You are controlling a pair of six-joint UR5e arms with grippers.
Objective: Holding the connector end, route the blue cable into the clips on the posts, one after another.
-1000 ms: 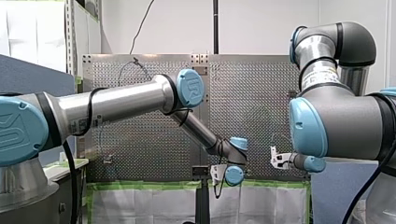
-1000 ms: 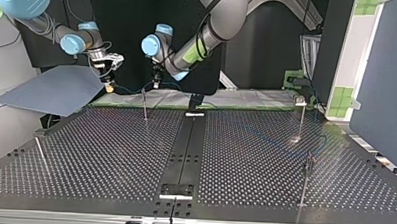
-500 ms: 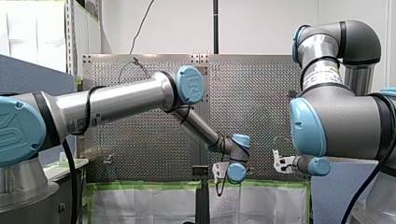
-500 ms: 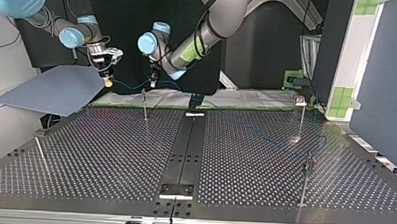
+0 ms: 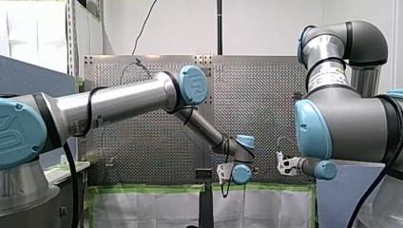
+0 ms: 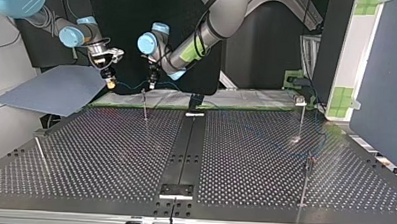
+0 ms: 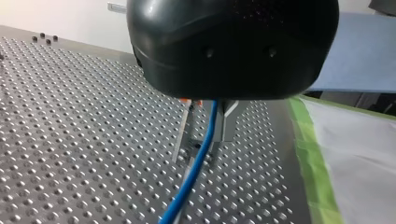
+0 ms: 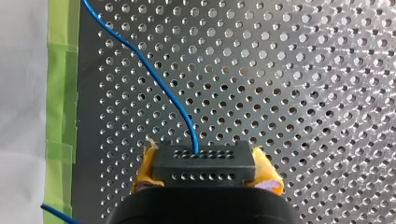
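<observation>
R gripper jaws clenched on connector; L gripper jaws closed on cable, which hangs betw. them, over the bench near a post. Two clips filled already, I think; two posts remain.

The blue cable is thin and glossy. It leaves the middle of a black, perforated block connector, which sits level and is pinched between the yellow pads of the right end effector. From there it curves away over the table. In the left wrist view the same cable drops from under the left end effector toward the table. Seen from across the table, a short span sags between the two end effectors, close to the top of the far post. Whether it sits in that clip cannot be told. Two more posts stand upright, and a fourth leans.
</observation>
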